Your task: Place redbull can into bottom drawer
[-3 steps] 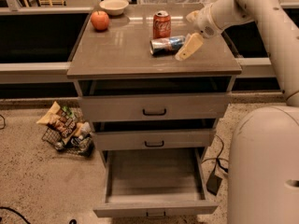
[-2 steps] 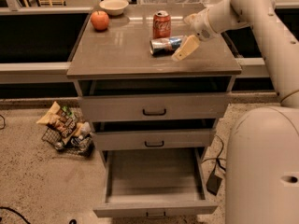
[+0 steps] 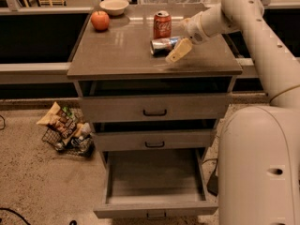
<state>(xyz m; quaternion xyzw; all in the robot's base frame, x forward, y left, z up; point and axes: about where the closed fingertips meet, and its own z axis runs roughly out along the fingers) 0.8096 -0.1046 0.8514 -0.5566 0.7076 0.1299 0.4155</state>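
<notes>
The redbull can (image 3: 161,45) lies on its side on the cabinet top (image 3: 126,55), silver top pointing left, just in front of the red Coca-Cola can (image 3: 162,24). My gripper (image 3: 180,48) is at the right end of the lying can, low over the cabinet top, reaching in from the right. The bottom drawer (image 3: 154,205) is pulled out below, with a flat inside that holds nothing I can see. The two shallower drawers above it are only slightly out.
A red apple (image 3: 100,20) and a white bowl (image 3: 114,5) stand at the back left of the cabinet top. A wire basket of snack bags (image 3: 65,128) lies on the floor to the left. My own white base (image 3: 262,168) fills the right foreground.
My gripper has moved a little left and down, closer onto the right end of the redbull can. The can and drawers have not visibly moved.
</notes>
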